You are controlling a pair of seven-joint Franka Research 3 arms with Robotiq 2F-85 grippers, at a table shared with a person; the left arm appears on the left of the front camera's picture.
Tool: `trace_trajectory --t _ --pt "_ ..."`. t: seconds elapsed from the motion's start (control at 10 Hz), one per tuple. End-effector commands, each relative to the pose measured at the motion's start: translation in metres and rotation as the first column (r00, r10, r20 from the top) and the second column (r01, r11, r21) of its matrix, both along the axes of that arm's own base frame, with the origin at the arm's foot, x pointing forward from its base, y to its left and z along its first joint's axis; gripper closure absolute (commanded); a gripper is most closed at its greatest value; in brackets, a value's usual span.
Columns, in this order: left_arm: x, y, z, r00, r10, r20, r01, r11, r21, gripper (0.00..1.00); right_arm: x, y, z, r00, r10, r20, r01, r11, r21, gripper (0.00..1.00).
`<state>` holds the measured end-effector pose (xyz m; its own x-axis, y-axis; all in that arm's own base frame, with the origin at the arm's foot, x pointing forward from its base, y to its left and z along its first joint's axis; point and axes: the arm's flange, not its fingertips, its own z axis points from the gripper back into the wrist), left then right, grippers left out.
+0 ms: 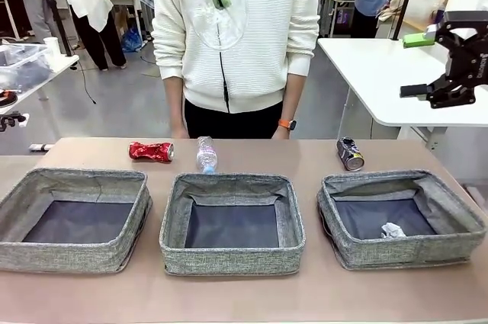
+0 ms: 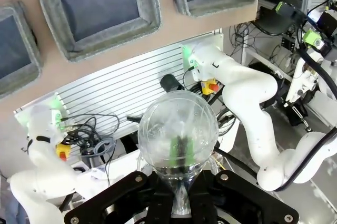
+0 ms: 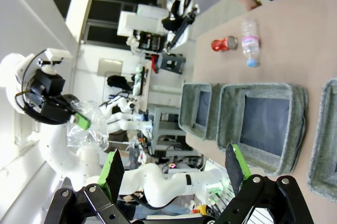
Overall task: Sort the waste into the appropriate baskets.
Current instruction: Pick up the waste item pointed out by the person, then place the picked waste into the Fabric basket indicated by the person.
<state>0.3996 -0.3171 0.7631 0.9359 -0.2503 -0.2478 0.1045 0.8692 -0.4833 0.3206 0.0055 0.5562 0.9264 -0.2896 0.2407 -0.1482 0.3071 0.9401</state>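
Brown tabletop (image 1: pixel 293 158) bears three grey baskets (image 1: pixel 232 181); white table (image 1: pixel 381 72) stands beyond.

Clear cup (image 1: pixel 217 28) aloft; paper ball (image 1: pixel 393 230) in right basket (image 1: pixel 404 252)

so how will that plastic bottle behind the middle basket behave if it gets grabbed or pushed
The bottle lies on its side, so a sideways nudge would probably roll it. It looks clear and empty, so it is likely light, with thin walls that may dent under a squeeze.
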Motion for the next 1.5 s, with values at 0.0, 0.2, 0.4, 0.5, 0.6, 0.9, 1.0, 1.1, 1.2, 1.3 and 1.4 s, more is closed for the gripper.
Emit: trace_trajectory --t 0.0,0.2,0.4,0.5,0.6,0.9,1.0,1.1,1.2,1.3,1.4 --pt "-0.0027 0.0023 0.0015 1.000 0.008 0.015 -0.009 1.000 0.013 0.99 0.0000 0.0014 0.0037 1.000 -0.001 -0.021 0.001 1.000 0.005 0.00" --pt "-0.0027 0.0023 0.0015 1.000 0.008 0.015 -0.009 1.000 0.013 0.99 0.0000 0.0014 0.0037 1.000 -0.001 -0.021 0.001 1.000 0.005 0.00" --pt "-0.0027 0.0023 0.0015 1.000 0.008 0.015 -0.009 1.000 0.013 0.99 0.0000 0.0014 0.0037 1.000 -0.001 -0.021 0.001 1.000 0.005 0.00" --pt "-0.0027 0.0023 0.0015 1.000 0.008 0.015 -0.009 1.000 0.013 0.99 0.0000 0.0014 0.0037 1.000 -0.001 -0.021 0.001 1.000 0.005 0.00" --pt "-0.0027 0.0023 0.0015 1.000 0.008 0.015 -0.009 1.000 0.013 0.99 0.0000 0.0014 0.0037 1.000 -0.001 -0.021 0.001 1.000 0.005 0.00" --pt "-0.0027 0.0023 0.0015 1.000 0.008 0.015 -0.009 1.000 0.013 0.99 0.0000 0.0014 0.0037 1.000 -0.001 -0.021 0.001 1.000 0.005 0.00" --pt "-0.0027 0.0023 0.0015 1.000 0.008 0.015 -0.009 1.000 0.013 0.99 0.0000 0.0014 0.0037 1.000 -0.001 -0.021 0.001 1.000 0.005 0.00" --pt "-0.0027 0.0023 0.0015 1.000 0.008 0.015 -0.009 1.000 0.013 0.99 0.0000 0.0014 0.0037 1.000 -0.001 -0.021 0.001 1.000 0.005 0.00" --pt "-0.0027 0.0023 0.0015 1.000 0.008 0.015 -0.009 1.000 0.013 0.99 0.0000 0.0014 0.0037 1.000 -0.001 -0.021 0.001 1.000 0.005 0.00" --pt "-0.0027 0.0023 0.0015 1.000 0.008 0.015 -0.009 1.000 0.013 0.99 0.0000 0.0014 0.0037 1.000 -0.001 -0.021 0.001 1.000 0.005 0.00" --pt "-0.0027 0.0023 0.0015 1.000 0.008 0.015 -0.009 1.000 0.013 0.99 0.0000 0.0014 0.0037 1.000 -0.001 -0.021 0.001 1.000 0.005 0.00"
